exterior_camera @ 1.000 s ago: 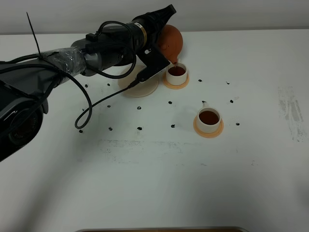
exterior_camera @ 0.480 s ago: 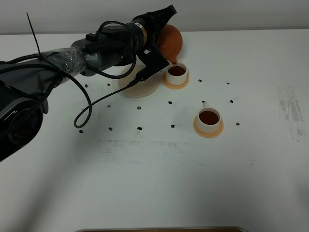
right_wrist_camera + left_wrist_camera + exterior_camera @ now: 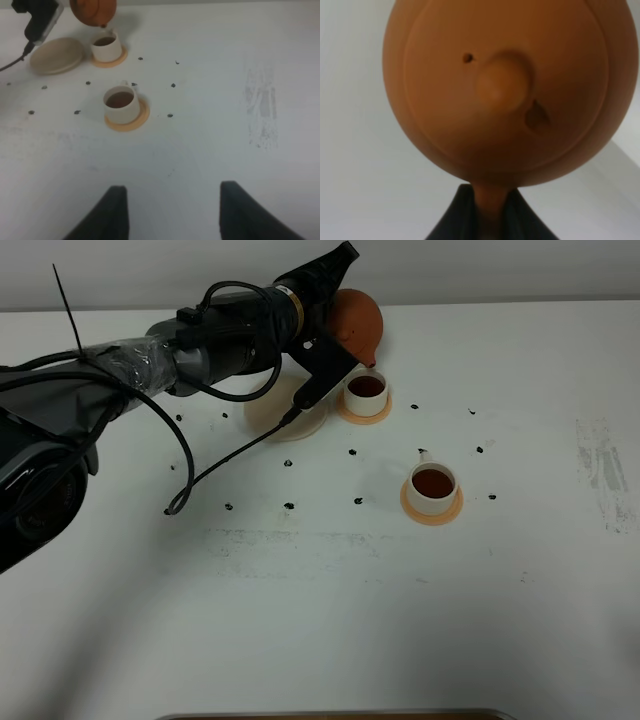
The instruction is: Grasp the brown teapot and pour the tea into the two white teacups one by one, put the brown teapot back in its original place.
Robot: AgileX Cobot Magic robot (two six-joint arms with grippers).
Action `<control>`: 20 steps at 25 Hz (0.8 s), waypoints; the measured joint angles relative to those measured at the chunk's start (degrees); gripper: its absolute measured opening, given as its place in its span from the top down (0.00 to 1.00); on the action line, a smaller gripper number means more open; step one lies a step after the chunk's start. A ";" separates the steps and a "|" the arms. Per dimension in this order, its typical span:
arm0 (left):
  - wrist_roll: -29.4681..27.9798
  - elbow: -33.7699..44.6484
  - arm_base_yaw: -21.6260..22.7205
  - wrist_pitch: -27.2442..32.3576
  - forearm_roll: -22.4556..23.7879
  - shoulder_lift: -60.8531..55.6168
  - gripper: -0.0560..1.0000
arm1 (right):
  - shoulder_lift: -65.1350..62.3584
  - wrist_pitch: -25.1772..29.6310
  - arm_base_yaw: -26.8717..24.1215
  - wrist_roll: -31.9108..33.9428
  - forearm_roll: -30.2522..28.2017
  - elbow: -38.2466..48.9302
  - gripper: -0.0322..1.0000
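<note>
My left gripper [image 3: 335, 275] is shut on the handle of the brown teapot [image 3: 357, 326], holding it tilted above the far white teacup [image 3: 366, 392]. In the left wrist view the teapot [image 3: 505, 85] fills the frame, lid and knob facing the camera, its handle between the black fingers [image 3: 455, 215]. Both cups hold dark tea. The near teacup [image 3: 433, 486] sits on its orange coaster [image 3: 432, 508]. The cream saucer [image 3: 288, 410] lies bare, partly under my arm. My right gripper [image 3: 170, 210] is open and empty, high over the table, with the teapot [image 3: 93, 11], the cups [image 3: 120, 102] and the saucer [image 3: 56, 55] in its view.
Small black dots mark the white table around the cups. A black cable [image 3: 200, 470] hangs from my left arm down to the table. A scuffed grey patch [image 3: 605, 475] lies at the right. A brown edge [image 3: 330, 714] shows at the front.
The teapot has tipped back and risen slightly from the far cup. My left wrist has rotated, and the cable has swung.
</note>
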 joint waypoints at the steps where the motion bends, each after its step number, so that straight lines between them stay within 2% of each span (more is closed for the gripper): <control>1: 0.00 0.00 0.00 0.24 -1.35 -0.13 0.83 | 0.00 0.00 0.00 0.00 0.00 0.00 0.54; 7: 0.06 1.64 0.00 1.76 -10.83 -2.31 0.83 | 0.00 0.00 0.00 0.00 0.00 0.00 0.54; 13: 0.11 10.47 0.00 2.14 -20.35 -10.43 0.83 | 0.00 0.00 0.00 0.00 0.00 0.00 0.54; 17: 0.15 19.18 0.00 2.96 -30.49 -18.06 0.83 | 0.00 0.00 0.00 0.00 0.00 0.00 0.54; 20: 0.15 25.89 -0.21 6.49 -41.45 -24.18 0.83 | 0.00 0.00 0.00 0.00 0.00 0.00 0.54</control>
